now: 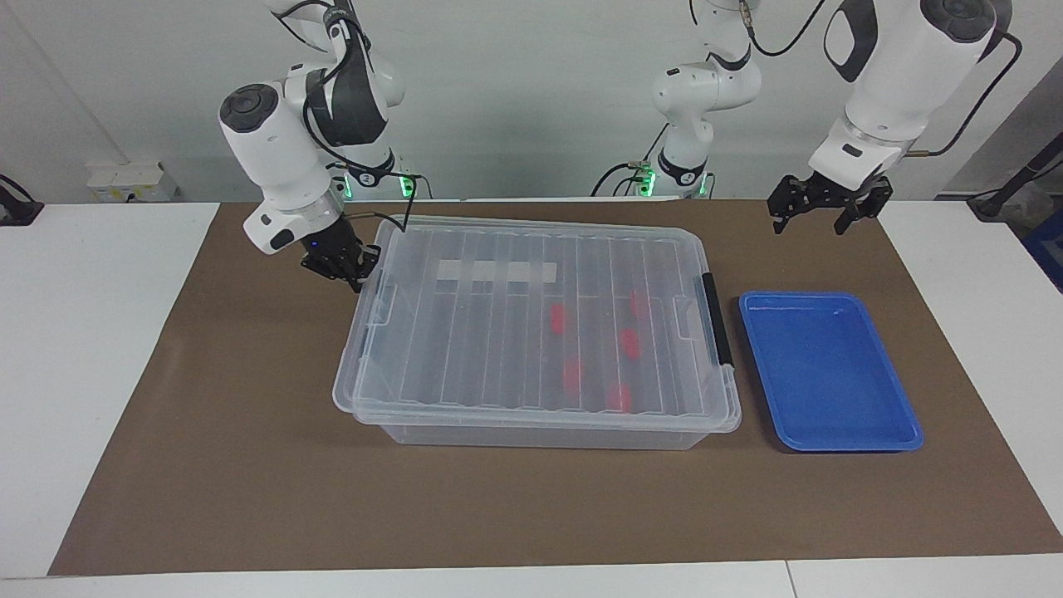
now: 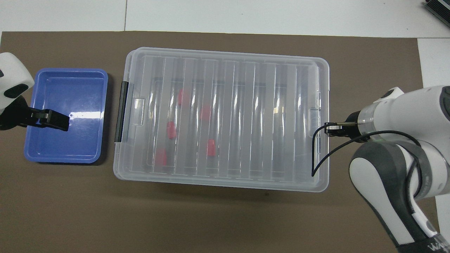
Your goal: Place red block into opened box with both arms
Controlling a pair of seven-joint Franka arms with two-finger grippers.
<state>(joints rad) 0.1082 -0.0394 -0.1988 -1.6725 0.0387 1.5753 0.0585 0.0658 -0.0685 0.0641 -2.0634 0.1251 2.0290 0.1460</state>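
Facing view: right hand [image 1: 359, 270] closed, pressed against the lid edge of the box [image 1: 531, 332] at the right arm's end; left hand [image 1: 818, 212] open, raised over the brown mat near the blue tray [image 1: 830, 374]. Overhead view: five red blocks inside the box under the ribbed lid — one red block [image 2: 211, 147] nearer the robots; left hand [image 2: 52, 119] over the tray [image 2: 63, 154]; right hand [image 2: 332, 128] at the box rim.

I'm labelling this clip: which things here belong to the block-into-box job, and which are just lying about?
Part of the job:
- box with its clear lid
- five red blocks inside it
- right gripper, shut at the lid's edge
- left gripper, open, up in the air

Lying about:
- blue tray, beside the box
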